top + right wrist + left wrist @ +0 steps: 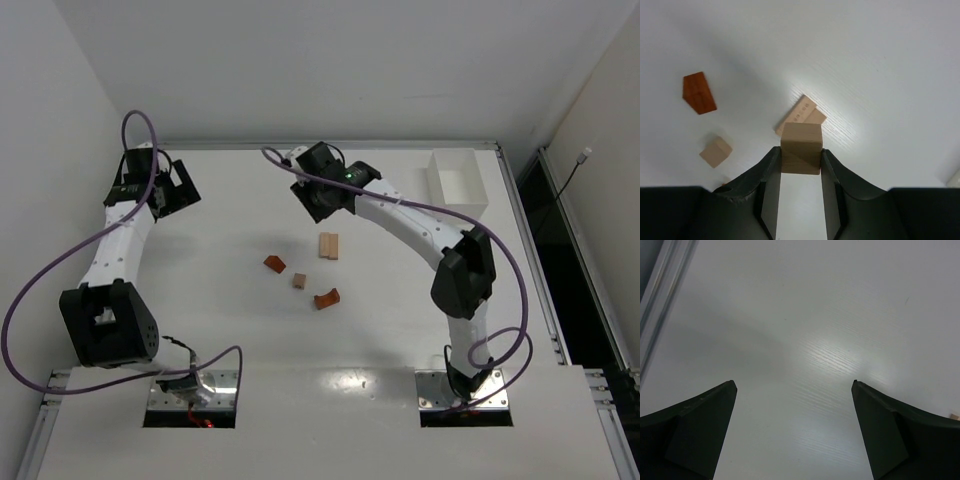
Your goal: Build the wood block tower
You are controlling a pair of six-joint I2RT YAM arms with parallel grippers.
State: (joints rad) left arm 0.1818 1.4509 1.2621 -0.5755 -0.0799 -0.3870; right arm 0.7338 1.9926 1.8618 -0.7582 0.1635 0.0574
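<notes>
My right gripper (801,150) is shut on a light tan wooden cube (801,141) and holds it in the air above two tan bars (801,114) lying side by side on the table. In the top view the right gripper (318,200) hangs just behind those bars (329,246). A reddish-orange block (275,263), a small tan cube (299,281) and a reddish-orange arch (327,298) lie loose near them. The reddish block (699,92) and the small cube (715,151) also show in the right wrist view. No stacked column shows. My left gripper (176,190) is open and empty at the far left (794,385).
A white rectangular box (457,180) stands at the back right. A raised rail (330,146) runs along the far edge of the white table, with a wall behind it. The left wrist view shows bare table and a rail (660,300) at its left.
</notes>
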